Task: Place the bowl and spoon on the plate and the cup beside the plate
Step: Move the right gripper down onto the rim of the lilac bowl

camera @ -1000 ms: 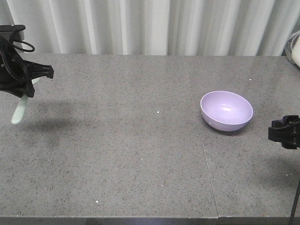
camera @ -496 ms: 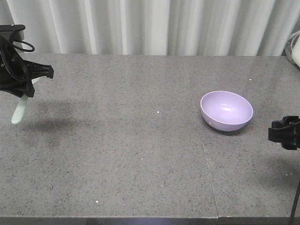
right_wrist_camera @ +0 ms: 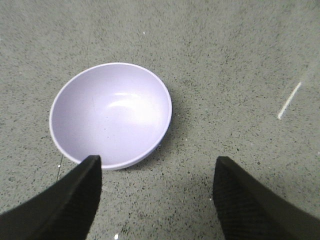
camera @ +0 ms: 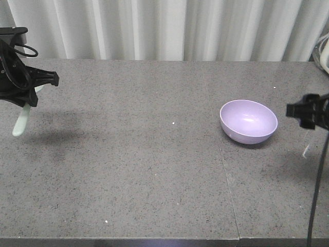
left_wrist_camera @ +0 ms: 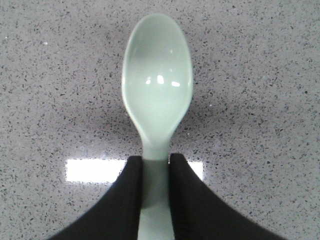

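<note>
The lavender bowl (camera: 249,121) stands upright and empty on the grey stone table, right of centre; the right wrist view shows the bowl (right_wrist_camera: 110,114) from above. My right gripper (camera: 307,111) hovers just right of it, open, nothing between its fingers (right_wrist_camera: 75,197). At the far left my left gripper (camera: 26,98) is shut on the handle of the pale green spoon (camera: 20,121), which hangs above the table. In the left wrist view the spoon (left_wrist_camera: 157,100) points its scoop away from the gripper (left_wrist_camera: 155,161). The plate and the cup are out of view.
A white curtain hangs behind the table's back edge. A pale object (camera: 324,56) sits at the far right edge beside a cable. A seam (camera: 229,190) runs through the table (camera: 144,170) under the bowl's left side.
My right gripper has risen and moved back, from low at the right edge to level with the bowl. The left gripper and spoon have stayed still.
</note>
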`<state>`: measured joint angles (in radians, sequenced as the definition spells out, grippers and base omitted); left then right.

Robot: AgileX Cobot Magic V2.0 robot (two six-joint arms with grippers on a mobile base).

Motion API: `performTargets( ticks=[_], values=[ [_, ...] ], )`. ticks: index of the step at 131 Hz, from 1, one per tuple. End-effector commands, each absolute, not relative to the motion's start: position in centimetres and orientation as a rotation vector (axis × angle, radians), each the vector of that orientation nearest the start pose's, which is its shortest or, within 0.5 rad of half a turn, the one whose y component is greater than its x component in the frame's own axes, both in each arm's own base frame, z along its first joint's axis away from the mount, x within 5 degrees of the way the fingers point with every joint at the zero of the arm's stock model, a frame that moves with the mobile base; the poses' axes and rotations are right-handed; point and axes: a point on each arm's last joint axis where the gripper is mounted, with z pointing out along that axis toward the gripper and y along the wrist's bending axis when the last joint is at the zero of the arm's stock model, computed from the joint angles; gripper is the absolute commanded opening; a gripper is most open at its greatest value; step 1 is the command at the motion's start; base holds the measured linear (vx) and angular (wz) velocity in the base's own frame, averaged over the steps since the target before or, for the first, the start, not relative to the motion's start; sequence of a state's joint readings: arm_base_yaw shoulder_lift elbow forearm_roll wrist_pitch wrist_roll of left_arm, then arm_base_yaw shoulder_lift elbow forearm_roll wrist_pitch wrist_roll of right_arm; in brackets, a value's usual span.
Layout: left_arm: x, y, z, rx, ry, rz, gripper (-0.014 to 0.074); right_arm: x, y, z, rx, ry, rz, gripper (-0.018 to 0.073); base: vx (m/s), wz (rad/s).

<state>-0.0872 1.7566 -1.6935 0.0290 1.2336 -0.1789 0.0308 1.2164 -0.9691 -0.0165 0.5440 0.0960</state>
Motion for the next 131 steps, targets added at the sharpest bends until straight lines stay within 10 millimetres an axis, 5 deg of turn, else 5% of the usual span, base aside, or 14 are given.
performTargets(
  ticks=[1, 39, 65, 108, 131],
  values=[
    [36.3, -3.2, 36.3, -0.109, 2.678, -0.054, -0.0008, 28.5, 0.7, 34.4, 0.052, 2.261, 0.031, 0.0474, 0.0, 0.0],
    [36.3, -3.2, 36.3, -0.109, 2.678, -0.054, -0.0008, 36.0, 0.8, 34.3, 0.039, 2.395, -0.001, 0.0474, 0.0, 0.0],
    [36.3, -3.2, 36.3, -0.109, 2.678, -0.054, -0.0008, 39.8, 0.8, 32.3, 0.033, 2.522, -0.037, 0.0474, 0.0, 0.0],
    [36.3, -3.2, 36.3, -0.109, 2.678, -0.054, -0.0008, 42.6, 0.7, 27.7, 0.031, 2.7, -0.065, 0.0466, 0.0, 0.0],
    [36.3, -3.2, 36.3, -0.109, 2.678, -0.054, -0.0008, 43.3, 0.8, 25.9, 0.03, 2.725, -0.062, 0.0364, 0.0, 0.0]
  ],
)
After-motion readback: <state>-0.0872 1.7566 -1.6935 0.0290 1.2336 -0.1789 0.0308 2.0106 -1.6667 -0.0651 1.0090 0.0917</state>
